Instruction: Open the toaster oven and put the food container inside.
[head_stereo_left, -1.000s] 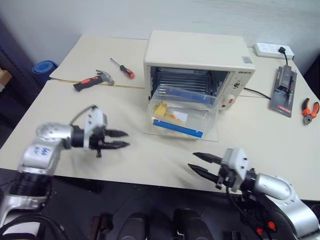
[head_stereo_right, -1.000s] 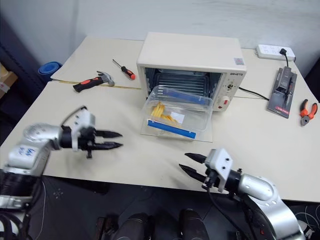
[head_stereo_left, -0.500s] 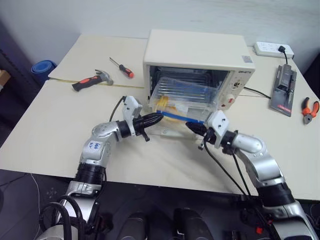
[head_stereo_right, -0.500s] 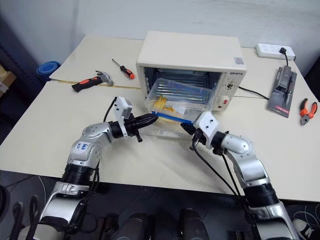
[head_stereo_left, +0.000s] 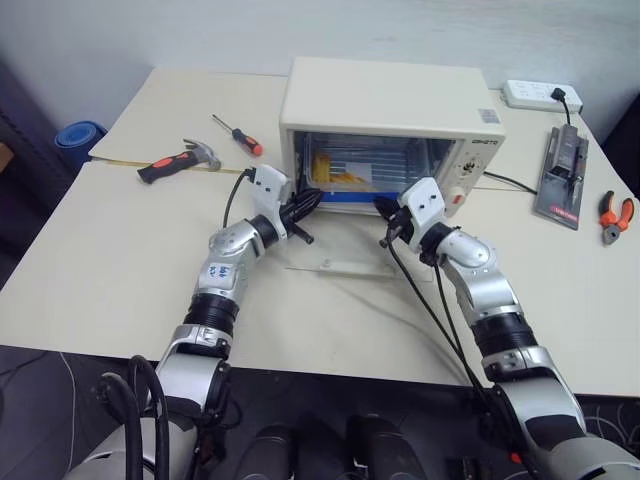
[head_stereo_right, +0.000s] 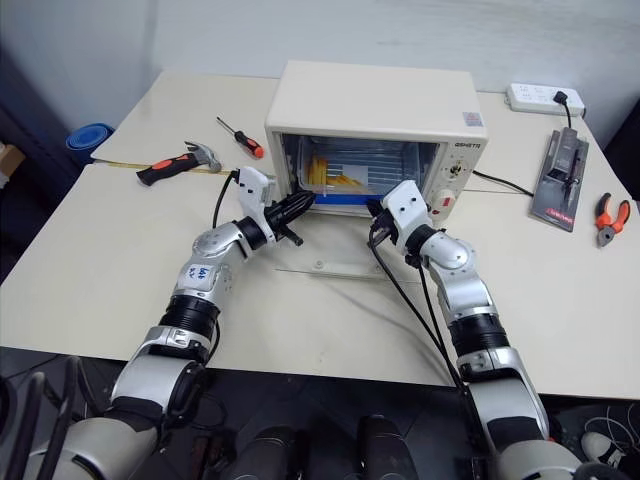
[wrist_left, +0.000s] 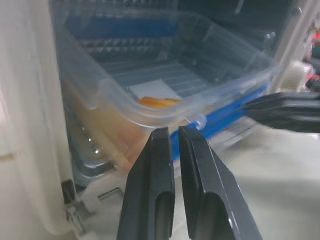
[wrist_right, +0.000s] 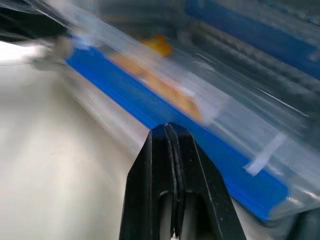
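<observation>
The cream-white toaster oven (head_stereo_left: 390, 95) stands at the table's back, its glass door (head_stereo_left: 340, 267) folded down flat on the table. The clear food container (head_stereo_left: 350, 185), with a blue clip along its front and yellow food inside, sits in the oven cavity. My left gripper (head_stereo_left: 312, 200) is shut, its tips against the container's front left corner (wrist_left: 150, 107). My right gripper (head_stereo_left: 382, 207) is shut, its tips pressed on the blue clip (wrist_right: 150, 107) at the front right. Neither holds anything. The left wrist view also shows the right gripper's fingers (wrist_left: 285, 112).
A hammer (head_stereo_left: 175, 160) and a screwdriver (head_stereo_left: 237, 135) lie left of the oven. Right of it are a power strip (head_stereo_left: 535, 95), a flat black device (head_stereo_left: 563, 180) and orange-handled pliers (head_stereo_left: 612, 213). The oven's cable runs off to the right.
Both arms reached forward from the table's front edge to the oven mouth. The container went from the lowered door back into the cavity. Both grippers closed.
</observation>
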